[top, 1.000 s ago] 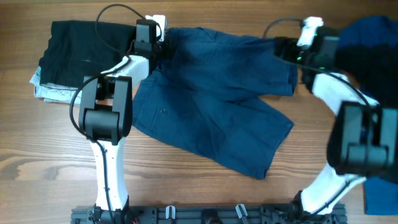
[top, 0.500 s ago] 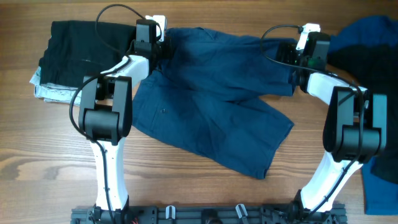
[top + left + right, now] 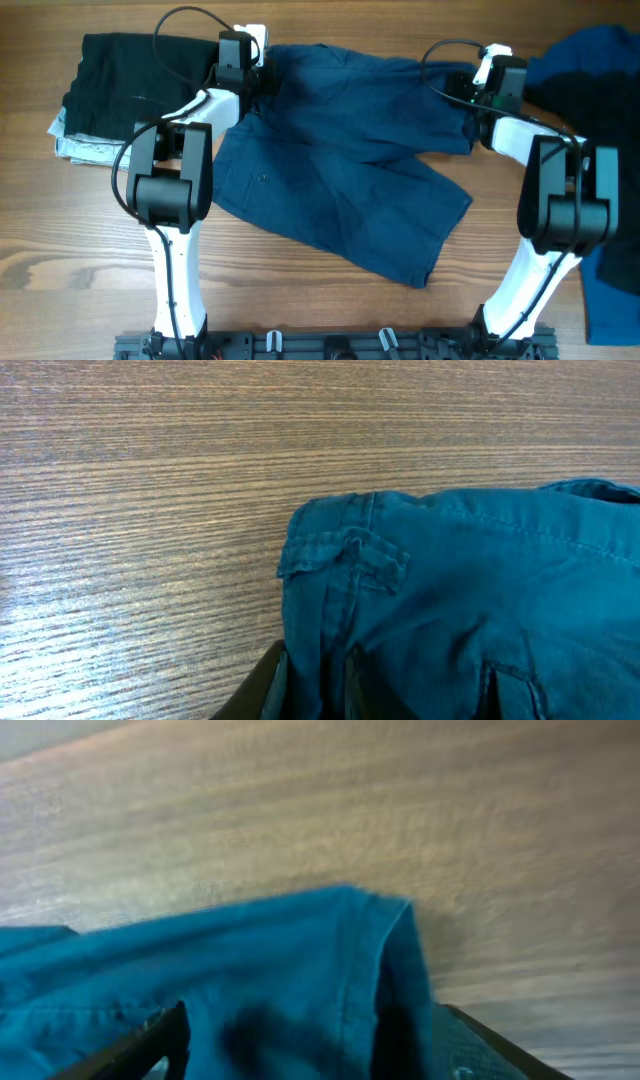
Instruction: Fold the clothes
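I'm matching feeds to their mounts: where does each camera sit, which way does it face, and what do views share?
Overhead: above the table, looking straight down on the trousers; both arms show, left gripper and right gripper at opposite corners.
Left wrist: on the left arm, facing a belt-loop corner over the tabletop; its fingers at the bottom edge.
Right wrist: on the right arm, facing another corner; its fingers astride it.
Shared: all three show the trousers.

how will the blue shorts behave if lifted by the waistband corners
Probably floppy: the blue shorts lie flat with soft creases, so they would likely sag between lifted corners. The stitched waistband looks thicker, so it may hold shape somewhat better. The matte cloth seems unlikely to slip.
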